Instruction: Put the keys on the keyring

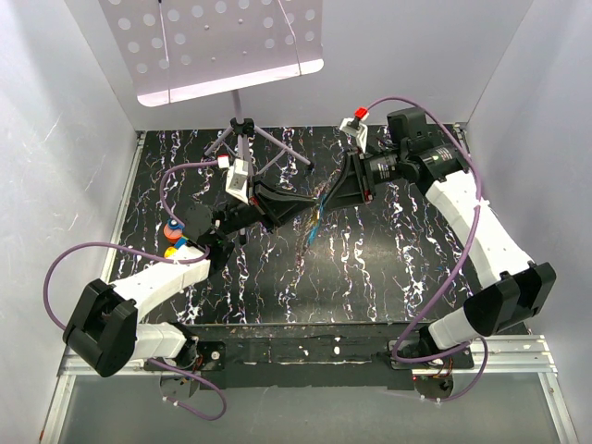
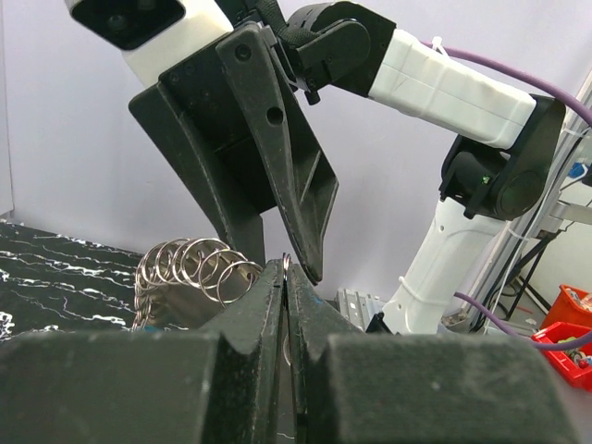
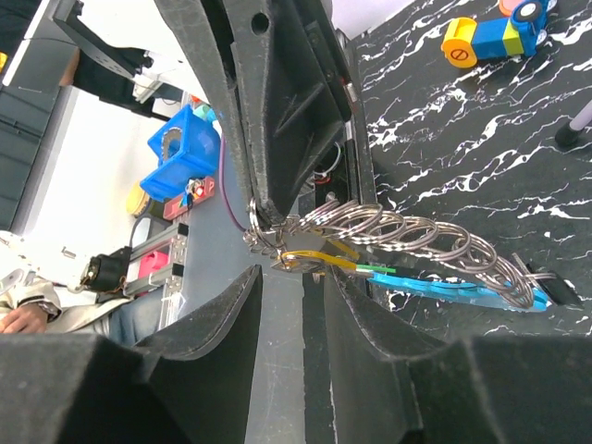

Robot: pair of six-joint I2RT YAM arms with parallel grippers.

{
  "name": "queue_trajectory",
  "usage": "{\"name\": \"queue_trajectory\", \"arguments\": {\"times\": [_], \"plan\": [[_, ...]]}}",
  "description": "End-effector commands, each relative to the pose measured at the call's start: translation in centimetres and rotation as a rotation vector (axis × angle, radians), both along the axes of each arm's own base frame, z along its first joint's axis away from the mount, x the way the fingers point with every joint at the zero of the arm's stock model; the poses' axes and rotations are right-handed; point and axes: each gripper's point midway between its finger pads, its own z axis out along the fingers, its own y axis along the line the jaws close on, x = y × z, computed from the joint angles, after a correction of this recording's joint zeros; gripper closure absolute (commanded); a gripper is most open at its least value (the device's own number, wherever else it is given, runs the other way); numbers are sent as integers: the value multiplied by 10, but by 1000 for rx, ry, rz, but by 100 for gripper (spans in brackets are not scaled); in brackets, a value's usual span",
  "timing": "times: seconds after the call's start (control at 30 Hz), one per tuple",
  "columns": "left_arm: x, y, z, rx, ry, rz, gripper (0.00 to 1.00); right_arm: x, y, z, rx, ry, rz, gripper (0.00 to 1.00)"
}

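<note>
A chain of several linked silver keyrings (image 3: 407, 231) hangs between the two grippers over the table's middle. The yellow-orange key (image 3: 319, 259) and the blue key (image 3: 444, 291) hang from the chain's underside, seen as a small coloured bundle (image 1: 317, 220) from above. My left gripper (image 2: 287, 270) is shut on the thin end ring of the chain, and the other rings (image 2: 194, 268) trail to its left. My right gripper (image 3: 296, 301) is open, its fingertips just short of the yellow-orange key. The two grippers meet tip to tip (image 1: 314, 205).
A tripod stand (image 1: 242, 129) with a white perforated panel (image 1: 222, 42) stands at the back. Small coloured toy blocks (image 1: 173, 239) lie beside the left arm, also visible as a yellow and blue toy (image 3: 486, 37). White walls close in both sides.
</note>
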Motion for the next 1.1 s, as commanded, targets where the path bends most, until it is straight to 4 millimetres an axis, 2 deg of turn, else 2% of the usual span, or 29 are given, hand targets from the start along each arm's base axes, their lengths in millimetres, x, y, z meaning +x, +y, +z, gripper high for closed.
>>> {"name": "queue_trajectory", "arguments": {"times": [0.0,0.27,0.5,0.57,0.7,0.87,1.07], "plan": [[-4,9,22,-57,-49,20,100,2,4,5,-11,-52,-5,59],[-3,8,19,-52,-40,25,100,-7,9,7,1,-50,34,69],[-3,8,18,-51,-37,25,100,-10,10,10,25,-46,62,89],[-3,8,20,-53,-38,25,100,-13,10,11,38,-42,79,98],[-3,9,21,-70,-39,28,100,-16,10,10,51,16,99,99],[-7,15,33,-149,-47,14,100,-13,14,2,61,129,117,99],[-8,19,46,-191,-59,19,100,-8,18,3,67,176,131,99]]}}
